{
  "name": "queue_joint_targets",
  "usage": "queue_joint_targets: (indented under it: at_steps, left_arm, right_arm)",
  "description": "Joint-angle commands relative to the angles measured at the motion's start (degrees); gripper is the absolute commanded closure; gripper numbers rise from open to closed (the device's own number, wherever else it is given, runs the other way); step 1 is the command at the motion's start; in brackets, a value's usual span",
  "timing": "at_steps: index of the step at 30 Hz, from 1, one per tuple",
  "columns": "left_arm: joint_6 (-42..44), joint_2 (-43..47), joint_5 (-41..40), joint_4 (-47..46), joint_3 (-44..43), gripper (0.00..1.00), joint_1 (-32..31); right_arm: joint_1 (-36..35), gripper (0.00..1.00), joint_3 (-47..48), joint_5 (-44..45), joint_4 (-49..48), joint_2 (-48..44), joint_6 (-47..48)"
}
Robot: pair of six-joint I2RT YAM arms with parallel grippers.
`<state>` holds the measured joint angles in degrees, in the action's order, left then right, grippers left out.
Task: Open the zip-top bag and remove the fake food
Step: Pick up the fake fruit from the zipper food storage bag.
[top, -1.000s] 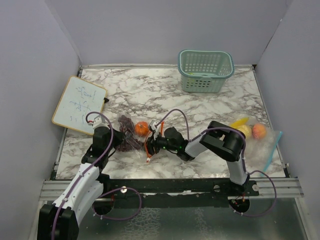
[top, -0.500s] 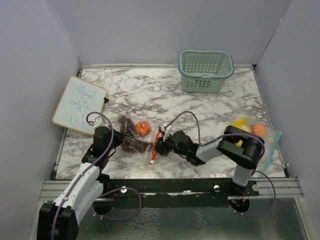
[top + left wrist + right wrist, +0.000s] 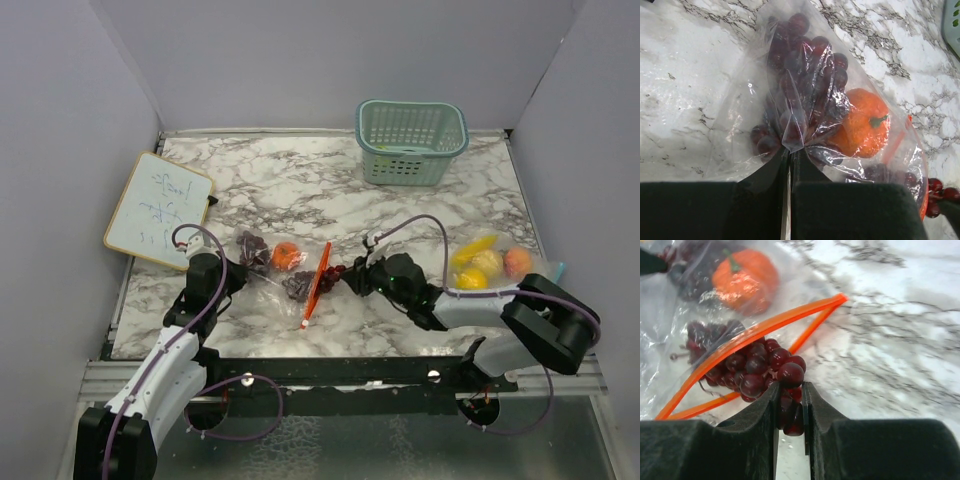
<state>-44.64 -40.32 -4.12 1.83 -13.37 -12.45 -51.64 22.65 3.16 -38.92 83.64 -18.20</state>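
Gripping grapes [image 3: 757, 372] at the bag [image 3: 740, 110] mouth, right gripper [image 3: 790, 395] was nearly closed; left gripper [image 3: 790, 160] clamped tight on bag plastic, on the table's [image 3: 300, 190] left side.

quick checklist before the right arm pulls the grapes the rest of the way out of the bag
1. Left gripper shut on the bag, at the end away from the zip: ok.
2. Right gripper shut on the grape bunch: ok, though it pinches only the lowest grapes.
3. Zip mouth spread open: ok.
4. Grape bunch clear of the mouth: not ok, it sits between the two zip strips.
5. Orange out of the bag: not ok, it is inside.
6. Grapes free of the plastic: cannot tell.
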Motion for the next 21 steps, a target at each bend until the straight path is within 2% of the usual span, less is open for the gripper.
queue_joint_targets:
  at_steps: [1, 11, 16, 21]
  left_arm:
    - [-0.5, -0.5, -1.0, -0.9, 0.7, 1.00, 0.1]
    - [-0.9, -1.9, -0.2, -2.7, 1.3, 1.00, 0.1]
    - [-1.1, -1.8, 0.0, -3.0, 1.7, 1.00, 0.1]
    - [-1.0, -1.3, 0.0, -2.8, 2.1, 1.00, 0.1]
  right_arm:
    - [5.5, 0.93, -1.9, 0.4, 5.7, -9.6, 0.0]
    - [9.6, 0.94, 8.2, 3.4, 21.0, -22.0, 3.9]
    - [12.9, 0.94, 18.7, 2.8, 26.4, -20.1, 6.2]
    - [16.2, 0.94, 31.9, 2.8, 30.4, -13.3, 9.2]
